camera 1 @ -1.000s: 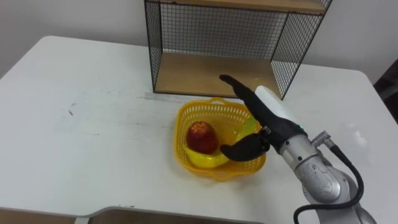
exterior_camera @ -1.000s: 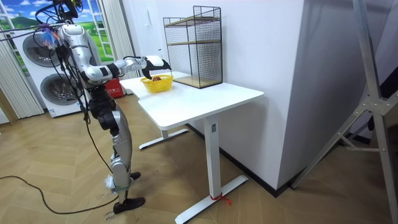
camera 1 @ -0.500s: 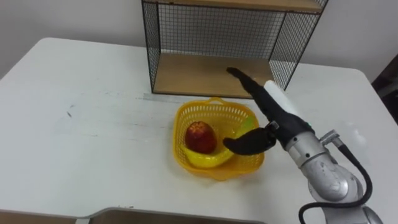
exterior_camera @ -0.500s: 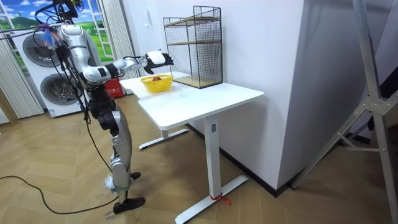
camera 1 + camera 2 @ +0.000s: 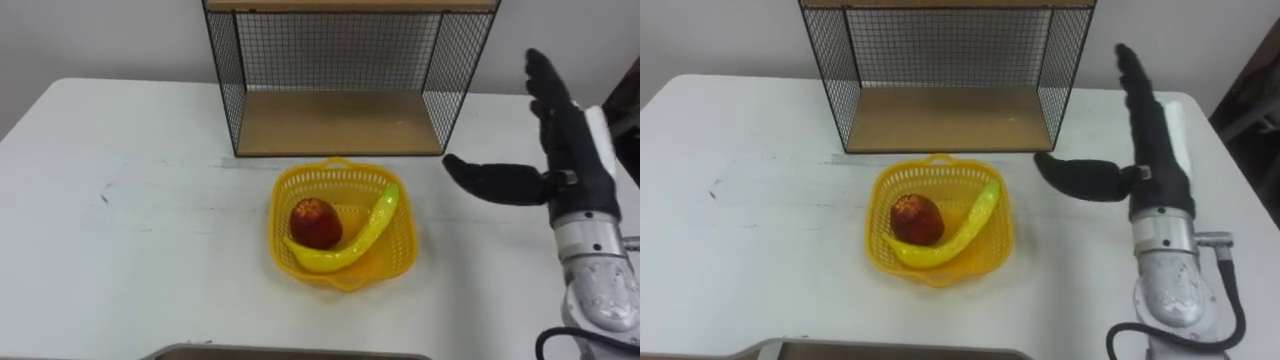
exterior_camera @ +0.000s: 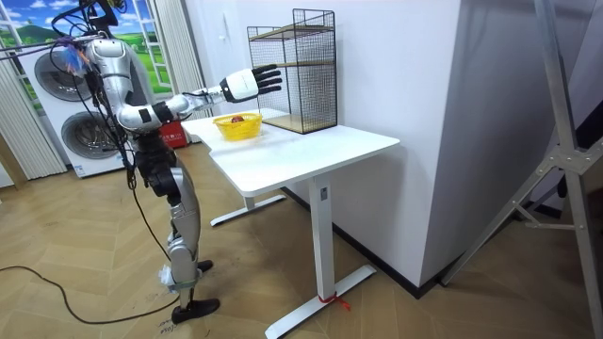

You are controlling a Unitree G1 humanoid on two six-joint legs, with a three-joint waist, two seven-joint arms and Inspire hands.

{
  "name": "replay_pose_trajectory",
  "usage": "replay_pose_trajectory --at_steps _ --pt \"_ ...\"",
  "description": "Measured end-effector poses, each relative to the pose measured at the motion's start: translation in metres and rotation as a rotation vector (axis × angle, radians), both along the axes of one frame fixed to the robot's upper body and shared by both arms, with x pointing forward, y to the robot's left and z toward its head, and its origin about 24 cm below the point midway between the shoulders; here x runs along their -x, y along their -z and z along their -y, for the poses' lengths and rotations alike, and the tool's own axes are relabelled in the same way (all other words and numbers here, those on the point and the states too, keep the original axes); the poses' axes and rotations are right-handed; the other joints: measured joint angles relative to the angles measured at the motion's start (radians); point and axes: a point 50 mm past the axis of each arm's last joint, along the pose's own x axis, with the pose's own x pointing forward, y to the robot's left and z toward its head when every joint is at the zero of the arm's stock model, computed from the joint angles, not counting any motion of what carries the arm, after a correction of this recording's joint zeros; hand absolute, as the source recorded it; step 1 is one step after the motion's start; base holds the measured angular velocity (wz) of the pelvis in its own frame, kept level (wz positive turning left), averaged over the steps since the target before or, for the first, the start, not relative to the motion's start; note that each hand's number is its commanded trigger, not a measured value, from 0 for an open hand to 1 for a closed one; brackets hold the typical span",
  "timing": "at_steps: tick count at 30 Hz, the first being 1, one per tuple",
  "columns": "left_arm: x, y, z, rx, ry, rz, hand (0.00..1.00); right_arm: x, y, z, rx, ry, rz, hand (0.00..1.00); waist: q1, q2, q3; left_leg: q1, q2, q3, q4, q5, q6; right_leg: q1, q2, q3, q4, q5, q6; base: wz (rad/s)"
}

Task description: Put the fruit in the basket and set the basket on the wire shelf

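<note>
The basket (image 5: 345,275) stands on the worktop (image 5: 130,220) around the middle of its depth, before the wire shelf (image 5: 340,120), holding the apple (image 5: 315,222) and banana (image 5: 365,232). The right hand (image 5: 575,175) hovers beside it, fingers straight, spread and empty. The basket is probably light, flexible plastic mesh; grasp it by the rim.

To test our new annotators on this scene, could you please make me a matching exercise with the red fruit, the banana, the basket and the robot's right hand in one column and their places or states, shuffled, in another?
Column one
1. red fruit
2. banana
3. basket
4. right hand

Column two
A. open, in the air above the right side of the table
B. on the table, in front of the wire shelf
C. in the basket's left half
D. slantwise across the basket

Pairs: 1-C, 2-D, 3-B, 4-A
</note>
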Motion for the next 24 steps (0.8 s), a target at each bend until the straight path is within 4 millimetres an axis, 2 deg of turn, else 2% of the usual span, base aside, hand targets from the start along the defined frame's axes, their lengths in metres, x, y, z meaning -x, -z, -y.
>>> replay_pose_trajectory --at_steps 3,7,9,12,15,17,21,23,24 --pt "0.006 -0.006 -0.011 -0.104 -0.198 0.026 0.0 0.005 -0.003 0.016 -0.064 0.123 0.046 0.0 -0.001 0.008 0.0012 0.001 -0.001 0.001 0.0 0.0 0.0 -0.001 -0.001 0.001 0.0 0.0 0.001 0.0" --pt "0.005 -0.015 -0.025 -0.242 -0.423 0.053 0.0 0.015 0.0 0.034 -0.067 0.281 0.065 0.0 -0.001 0.005 -0.0028 -0.001 -0.003 -0.004 -0.001 0.0 0.0 -0.002 -0.002 -0.004 0.0 0.0 0.001 0.03" --pt "-0.002 -0.023 -0.035 -0.32 -0.498 0.077 0.0 0.019 0.0 0.038 -0.063 0.333 0.075 0.0 -0.005 0.008 -0.0046 -0.002 -0.004 -0.01 -0.003 0.0 0.001 0.0 -0.002 -0.008 0.0 -0.001 0.002 0.09" --pt "-0.023 -0.044 -0.056 -0.464 -0.542 0.176 0.0 0.027 0.004 0.042 -0.059 0.392 0.067 0.0 0.008 0.015 -0.009 0.003 -0.004 -0.011 -0.003 0.0 0.001 0.009 -0.003 -0.009 0.002 -0.001 0.002 0.01" --pt "-0.049 -0.071 -0.077 -0.618 -0.62 0.298 0.0 0.035 0.009 0.045 -0.051 0.429 0.048 0.0 0.03 0.024 -0.0158 0.008 -0.007 -0.012 -0.01 0.001 0.002 0.012 -0.005 -0.007 0.003 -0.002 0.003 0.0" --pt "-0.07 -0.099 -0.087 -0.73 -0.642 0.412 0.0 0.04 0.012 0.047 -0.046 0.441 0.03 0.0 0.032 0.027 -0.0151 0.007 -0.008 -0.013 -0.009 0.002 0.003 0.01 -0.007 -0.008 0.003 -0.002 0.003 0.0" --pt "-0.095 -0.139 -0.096 -0.86 -0.666 0.584 0.0 0.043 0.014 0.049 -0.04 0.458 0.02 0.0 0.043 0.035 -0.0147 0.007 -0.01 -0.015 -0.006 0.002 0.004 0.006 -0.008 0.001 0.002 -0.003 0.005 0.0" --pt "-0.11 -0.17 -0.099 -0.965 -0.638 0.707 0.0 0.045 0.011 0.054 -0.026 0.476 0.034 0.0 0.055 0.035 -0.0144 0.007 -0.011 -0.013 -0.002 0.003 0.004 0.003 -0.008 -0.001 0.004 -0.003 0.005 0.0" --pt "-0.113 -0.177 -0.099 -0.988 -0.63 0.741 0.0 0.046 0.01 0.055 -0.021 0.481 0.042 0.0 0.056 0.036 -0.0141 0.006 -0.011 -0.014 -0.002 0.003 0.005 0.002 -0.008 -0.001 0.004 -0.003 0.005 0.0"
